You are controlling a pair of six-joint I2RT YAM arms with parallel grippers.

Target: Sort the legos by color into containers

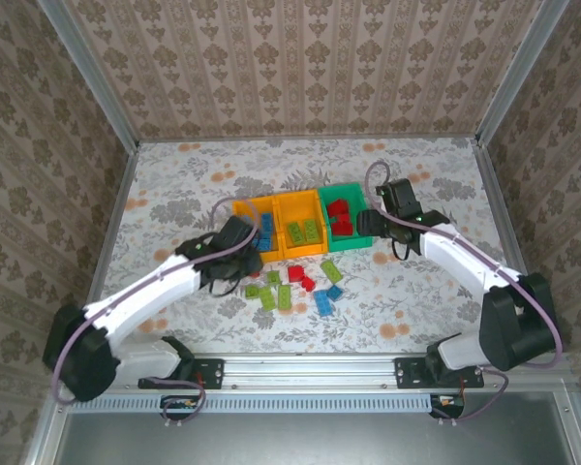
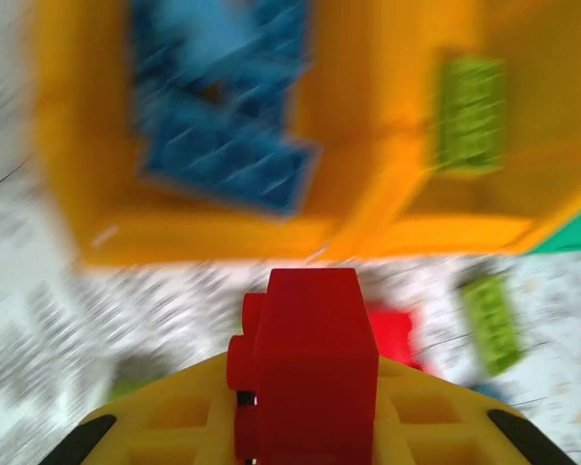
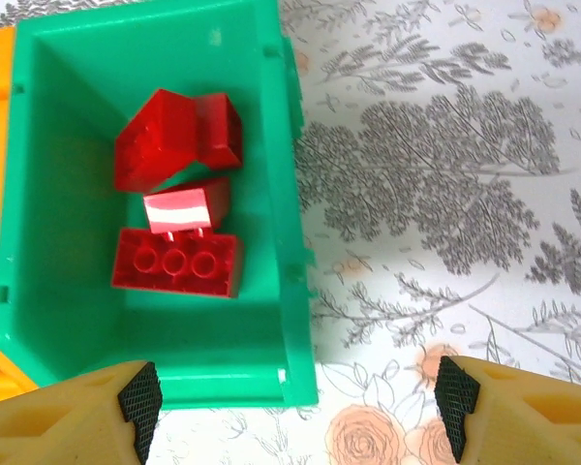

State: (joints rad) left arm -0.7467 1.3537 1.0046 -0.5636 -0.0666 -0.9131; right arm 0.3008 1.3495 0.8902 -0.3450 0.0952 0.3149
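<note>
Three bins stand in a row: an orange bin with blue bricks, an orange bin with lime green bricks, and a green bin with four red bricks. My left gripper is shut on a red brick, just in front of the left orange bin. My right gripper is open and empty over the green bin's near right corner. Loose green, red and blue bricks lie in front of the bins.
The flowered tablecloth covers the table, with bare room left, right and behind the bins. Metal posts and patterned walls enclose the table. A loose green brick and a red one lie just ahead of my left gripper.
</note>
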